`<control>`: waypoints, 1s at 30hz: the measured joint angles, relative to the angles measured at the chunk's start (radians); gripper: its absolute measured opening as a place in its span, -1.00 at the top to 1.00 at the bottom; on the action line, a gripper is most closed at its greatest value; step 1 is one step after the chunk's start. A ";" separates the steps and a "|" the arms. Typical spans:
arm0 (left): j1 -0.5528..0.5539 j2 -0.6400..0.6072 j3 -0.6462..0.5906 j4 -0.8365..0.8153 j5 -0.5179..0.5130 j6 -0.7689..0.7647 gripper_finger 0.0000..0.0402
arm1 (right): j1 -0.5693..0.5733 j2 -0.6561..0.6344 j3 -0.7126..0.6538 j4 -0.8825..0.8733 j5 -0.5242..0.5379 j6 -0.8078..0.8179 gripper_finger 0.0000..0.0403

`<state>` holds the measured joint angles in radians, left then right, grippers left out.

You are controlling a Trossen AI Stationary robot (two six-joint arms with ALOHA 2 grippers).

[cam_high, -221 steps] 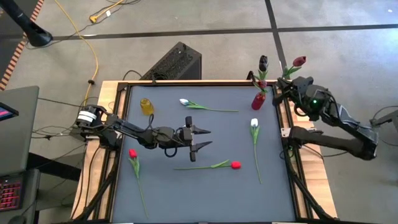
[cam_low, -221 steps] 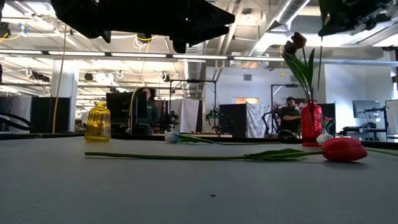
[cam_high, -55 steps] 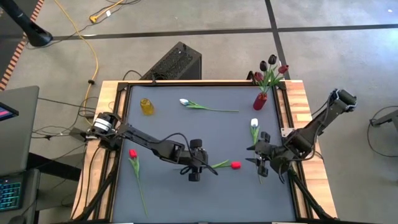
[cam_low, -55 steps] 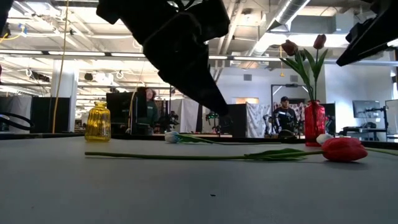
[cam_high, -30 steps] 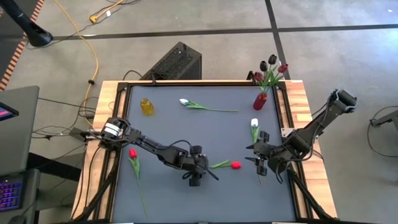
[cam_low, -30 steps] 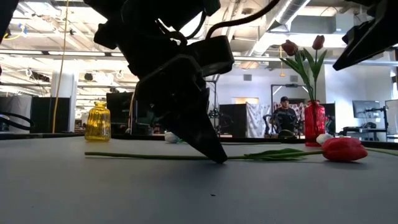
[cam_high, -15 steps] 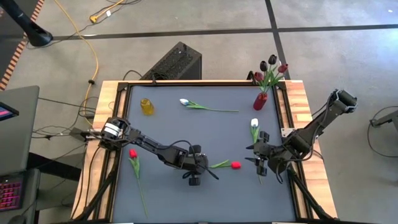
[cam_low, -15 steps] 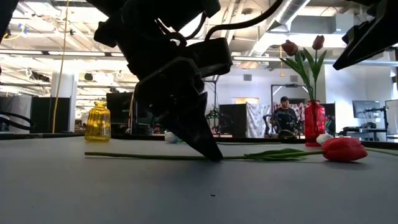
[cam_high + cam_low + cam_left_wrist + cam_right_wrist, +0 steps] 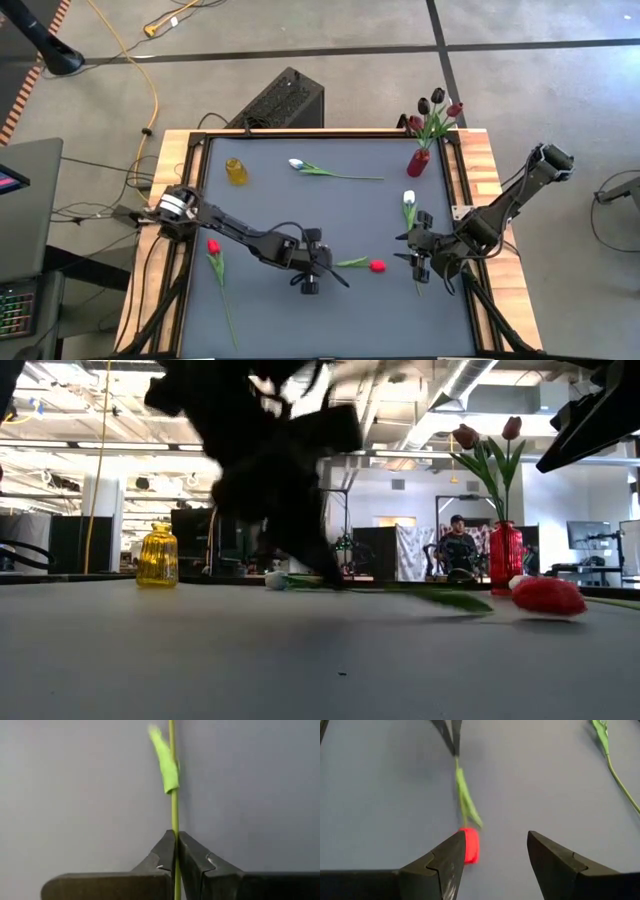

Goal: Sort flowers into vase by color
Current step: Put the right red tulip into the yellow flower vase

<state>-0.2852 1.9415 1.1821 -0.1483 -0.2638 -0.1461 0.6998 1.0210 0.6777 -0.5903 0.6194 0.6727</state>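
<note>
A red tulip (image 9: 377, 266) lies right of the table's middle, its leaf (image 9: 352, 262) pointing toward the red head. My left gripper (image 9: 333, 269) is shut on its thin green stem (image 9: 174, 815). My right gripper (image 9: 412, 251) hovers open just right of the red head (image 9: 470, 845), touching nothing. A white tulip (image 9: 408, 198) lies flat beside it, a second white one (image 9: 296, 163) at the far middle, and another red one (image 9: 213, 246) at the left. The red vase (image 9: 417, 160) holds dark and maroon flowers; the yellow vase (image 9: 236, 171) stands far left. My left gripper pinches the red tulip's bare stem (image 9: 175, 842) between its two fingers, a short way from the leaf (image 9: 165, 765) on the side away from the head. The fingers slant down from above. The stem is raised off the table at the fingers, and the head (image 9: 545, 595) stays low near the table.
A black frame (image 9: 478, 160) borders the grey table top. The white tulip's long stem (image 9: 620, 780) runs close past my right gripper. People and equipment stand in the room beyond the far edge (image 9: 460, 545). There is bare table along the near edge (image 9: 330, 330).
My left gripper has shut on the red tulip's stem and moved up, quickly enough to blur in the low view. The stem has risen from the table at the gripper, and the leaf and head have shifted slightly.
</note>
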 joint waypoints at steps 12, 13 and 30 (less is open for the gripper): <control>0.040 -0.114 0.004 -0.038 -0.058 0.072 1.00 | 0.006 0.000 0.000 0.000 -0.047 0.001 -0.18; 0.043 -0.114 -0.001 -0.043 -0.077 0.071 1.00 | 0.014 0.000 0.000 0.000 -0.047 0.004 -0.18; 0.081 -0.457 -0.624 0.956 -0.182 -0.033 1.00 | 0.049 0.000 0.000 0.006 -0.018 0.002 -0.18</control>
<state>-0.2039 1.4847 0.5583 0.8082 -0.4456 -0.1791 0.7485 1.0206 0.6777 -0.5838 0.6011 0.6750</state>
